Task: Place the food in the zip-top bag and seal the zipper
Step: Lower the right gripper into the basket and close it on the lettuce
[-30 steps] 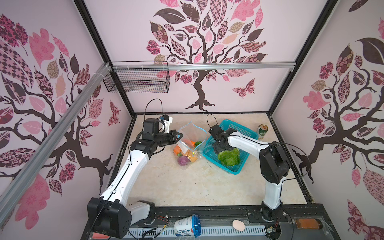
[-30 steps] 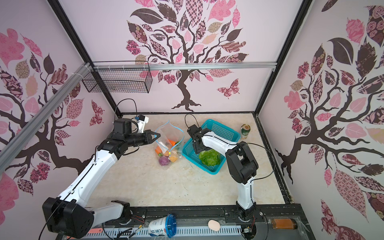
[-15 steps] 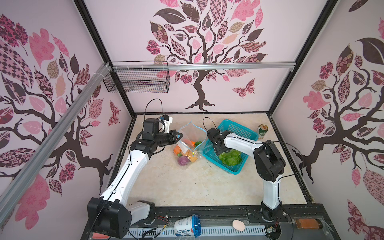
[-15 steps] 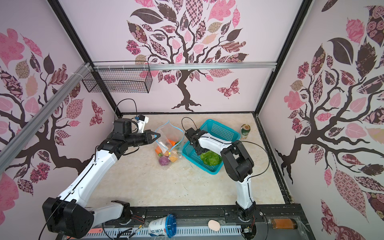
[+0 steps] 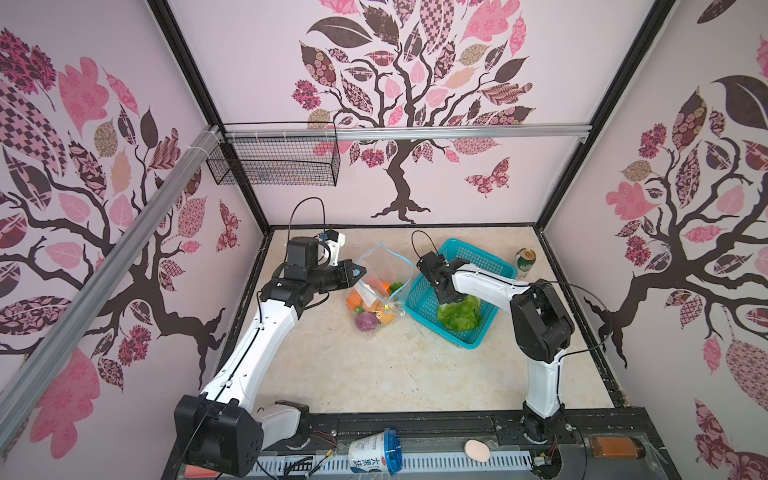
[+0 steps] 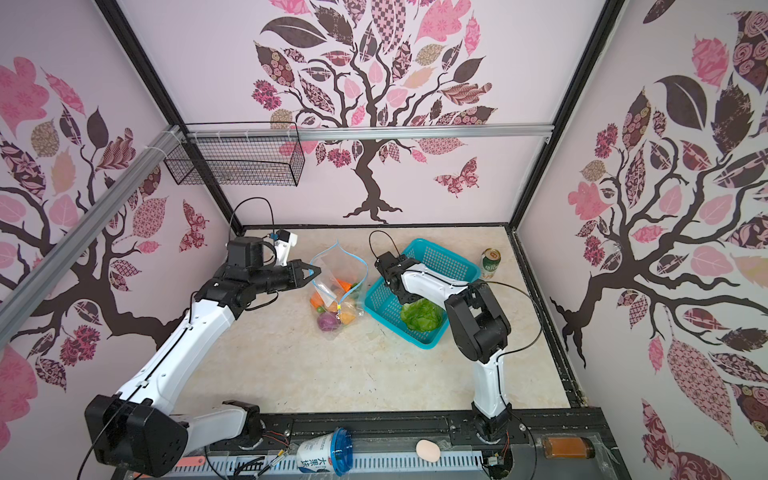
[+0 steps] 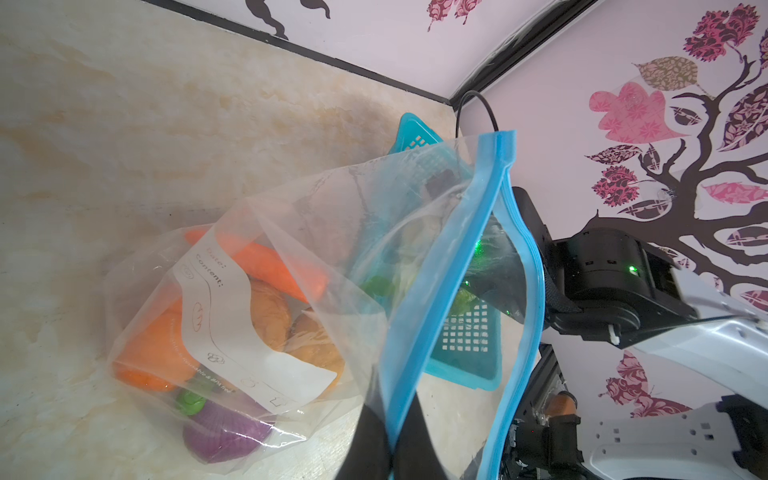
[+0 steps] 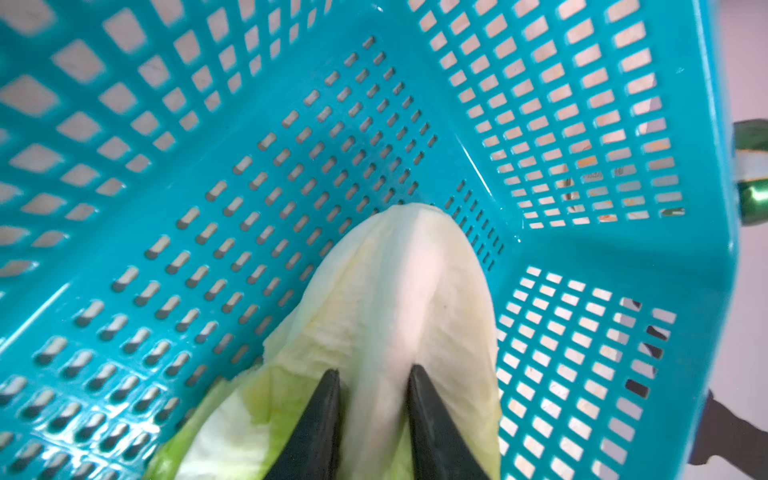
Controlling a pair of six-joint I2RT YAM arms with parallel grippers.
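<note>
The clear zip-top bag (image 5: 376,282) stands between the arms, its mouth held up and open. My left gripper (image 7: 390,424) is shut on the near side of the blue zipper (image 7: 440,266); the yellow slider (image 5: 386,307) hangs low on it. A carrot (image 7: 274,266), potatoes (image 7: 270,316), an orange pumpkin (image 7: 153,353) and a purple onion (image 7: 224,432) lie inside the bag. The green-white cabbage (image 8: 399,282) lies in the teal basket (image 8: 249,124). My right gripper (image 8: 374,374) reaches down into the basket, its fingers shut on the cabbage's pale stem.
The teal basket (image 5: 478,257) sits right beside the bag, on its right. A green drink can (image 5: 524,262) stands behind the basket near the right wall. A cup (image 5: 374,455) and a pale egg-shaped thing (image 5: 476,450) lie on the front rail.
My right gripper's jaws have closed from wide open onto the cabbage's stem, after shifting a little inside the basket. The left gripper and the bag have not moved.
</note>
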